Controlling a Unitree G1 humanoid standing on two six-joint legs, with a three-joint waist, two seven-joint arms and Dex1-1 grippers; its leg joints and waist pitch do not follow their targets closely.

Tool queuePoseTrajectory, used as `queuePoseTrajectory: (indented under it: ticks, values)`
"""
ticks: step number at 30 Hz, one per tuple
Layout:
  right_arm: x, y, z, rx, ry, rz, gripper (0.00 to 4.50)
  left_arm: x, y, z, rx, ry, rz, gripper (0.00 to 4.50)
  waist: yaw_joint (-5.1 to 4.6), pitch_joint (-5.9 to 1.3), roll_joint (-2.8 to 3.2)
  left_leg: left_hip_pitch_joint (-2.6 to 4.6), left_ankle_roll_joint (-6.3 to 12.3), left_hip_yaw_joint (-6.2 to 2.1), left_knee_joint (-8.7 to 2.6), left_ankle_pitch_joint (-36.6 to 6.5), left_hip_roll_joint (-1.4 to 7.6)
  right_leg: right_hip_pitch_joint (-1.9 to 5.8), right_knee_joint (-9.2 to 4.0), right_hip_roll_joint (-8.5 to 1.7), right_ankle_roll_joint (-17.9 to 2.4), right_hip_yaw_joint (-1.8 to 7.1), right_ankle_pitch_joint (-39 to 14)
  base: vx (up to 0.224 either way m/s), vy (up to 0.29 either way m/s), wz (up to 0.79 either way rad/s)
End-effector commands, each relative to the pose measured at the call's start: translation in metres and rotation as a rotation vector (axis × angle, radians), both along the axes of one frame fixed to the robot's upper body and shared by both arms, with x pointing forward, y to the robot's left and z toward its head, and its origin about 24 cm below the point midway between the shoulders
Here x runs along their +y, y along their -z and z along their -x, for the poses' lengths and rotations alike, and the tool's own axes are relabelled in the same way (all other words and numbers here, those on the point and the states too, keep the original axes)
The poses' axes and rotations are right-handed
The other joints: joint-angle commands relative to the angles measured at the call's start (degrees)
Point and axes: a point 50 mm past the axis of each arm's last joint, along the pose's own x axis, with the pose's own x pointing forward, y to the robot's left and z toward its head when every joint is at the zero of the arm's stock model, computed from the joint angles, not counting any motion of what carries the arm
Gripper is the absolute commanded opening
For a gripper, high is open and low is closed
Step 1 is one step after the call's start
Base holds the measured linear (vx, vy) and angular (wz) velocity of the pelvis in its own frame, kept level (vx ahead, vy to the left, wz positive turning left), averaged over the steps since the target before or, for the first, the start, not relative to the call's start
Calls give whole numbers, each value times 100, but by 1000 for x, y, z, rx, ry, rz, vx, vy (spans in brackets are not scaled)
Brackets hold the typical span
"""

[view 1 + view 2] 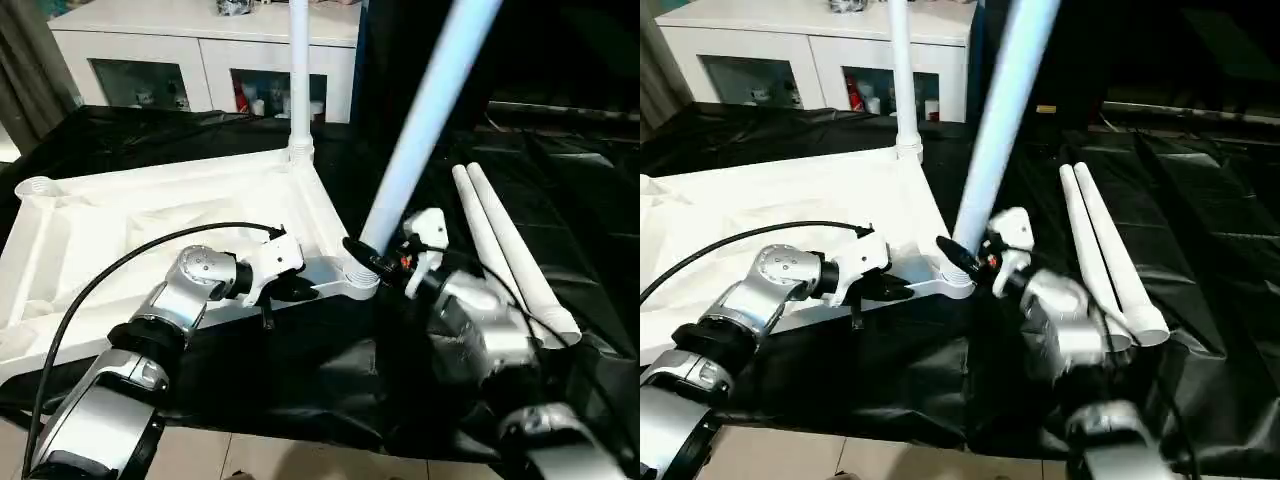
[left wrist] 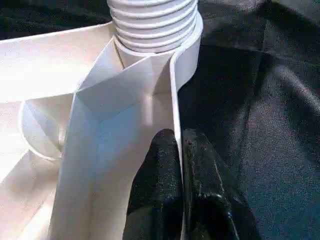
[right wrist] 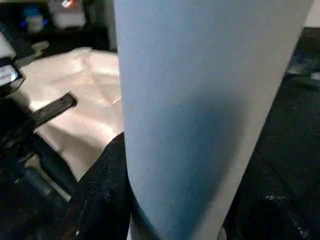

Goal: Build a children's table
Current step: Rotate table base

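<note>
I see a black sheet point(image 1: 560, 190) covering the work surface. On it the upturned white table top point(image 1: 150, 220) lies flat, and two loose white legs point(image 1: 505, 250) lie side by side, touching, well right of it.

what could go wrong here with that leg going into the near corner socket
1. The leg in the right gripper leans well off vertical, unlike the upright far leg; it may cross-thread or jam.
2. The left gripper pinches only the thin rim of the tabletop, which could slip as the leg turns.
</note>
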Motion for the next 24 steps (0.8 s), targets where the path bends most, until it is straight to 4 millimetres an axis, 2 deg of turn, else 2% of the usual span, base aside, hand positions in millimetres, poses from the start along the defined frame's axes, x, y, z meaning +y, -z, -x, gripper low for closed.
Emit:
queuePoseTrajectory:
  ticks: [1, 4, 6, 9, 11, 13, 18, 24]
  values:
    - [9, 38, 20, 188, -143, 98, 191, -1, 0, 0, -21, 25, -47, 0, -23, -301, -11, 84, 39, -154, -484, -1999, 271, 175, -539, -363, -1180, 284, -2199, 0, 0, 0]
    - [7, 43, 26, 214, -224, 144, 191, -1, 2, 1, -16, 42, -47, 0, -7, -314, -21, 75, 50, -144, -490, -1906, 280, 183, -510, -355, -1234, 285, -1913, 0, 0, 0]
    - [5, 46, 31, 223, -263, 152, 191, -2, 2, 4, -7, 69, -43, 0, 6, -332, -62, 76, 98, -133, -479, -1820, 282, 198, -491, -360, -1276, 287, -1729, 0, 0, 0]
    - [4, 48, 33, 230, -279, 144, 191, -2, 1, 6, 3, 103, -35, 0, 20, -335, -62, 73, 115, -126, -489, -1738, 287, 201, -480, -357, -1313, 289, -1554, 0, 0, 0]
    - [2, 51, 38, 237, -315, 134, 191, -3, 0, 12, 43, 169, -5, 0, 21, -338, -118, 79, 92, -128, -500, -1816, 295, 202, -480, -359, -1306, 283, -1602, 0, 0, 0]
    - [2, 51, 40, 239, -331, 127, 191, -3, -1, 15, 61, 199, 7, 0, 43, -326, -107, 80, 81, -131, -512, -1927, 305, 196, -498, -371, -1272, 283, -1813, 0, 0, 0]
    - [1, 53, 48, 236, -383, 124, 191, 0, -3, 24, 123, 291, 12, 0, 8, -310, -131, 124, -90, -168, -561, -2408, 320, 152, -547, -375, -1117, 295, -2331, 0, 0, 0]
    - [-2, 60, 47, 243, -328, 153, 191, 2, -2, 18, 83, 235, -6, 0, -8, -314, -122, 136, -145, -178, -571, -2476, 310, 139, -558, -371, -1124, 303, -2294, 0, 0, 0]
